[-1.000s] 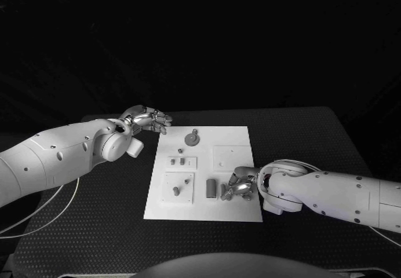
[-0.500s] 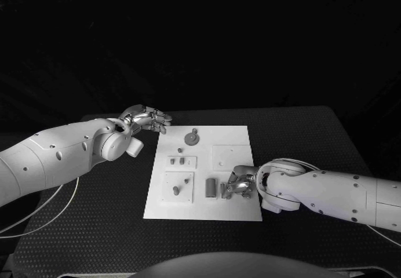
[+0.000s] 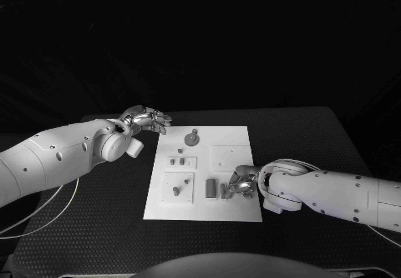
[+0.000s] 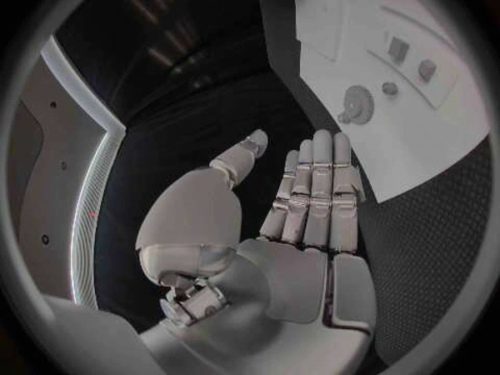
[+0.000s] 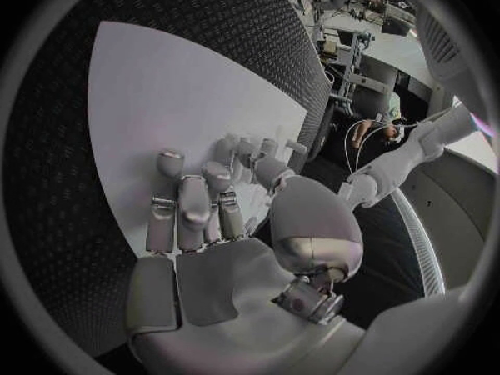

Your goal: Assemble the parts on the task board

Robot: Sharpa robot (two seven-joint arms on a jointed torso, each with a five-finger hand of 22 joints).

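Observation:
The white task board (image 3: 238, 139) lies in the middle of the black table. On it sit a grey gear (image 3: 193, 138), small pegs (image 3: 177, 161), a peg in a square plate (image 3: 176, 190) and a grey cylinder lying on its side. My right hand (image 3: 241, 183) rests on the board's near right part, fingers bent down onto a small grey part (image 3: 225, 193); whether they grip it is unclear. In the right wrist view the fingertips (image 5: 237, 148) touch the board (image 5: 157, 83). My left hand (image 3: 147, 120) hovers off the board's far left corner, fingers straight, holding nothing; it (image 4: 302, 200) faces the gear (image 4: 357, 104).
The table's mesh surface (image 3: 100, 197) surrounds the board on all sides. A cable (image 3: 37, 214) loops under my left arm at the near left. The board's recessed square (image 3: 232, 155) sits just beyond my right hand.
My right hand's fingers have shifted slightly over the small part on the board. The left hand has stayed where it was.

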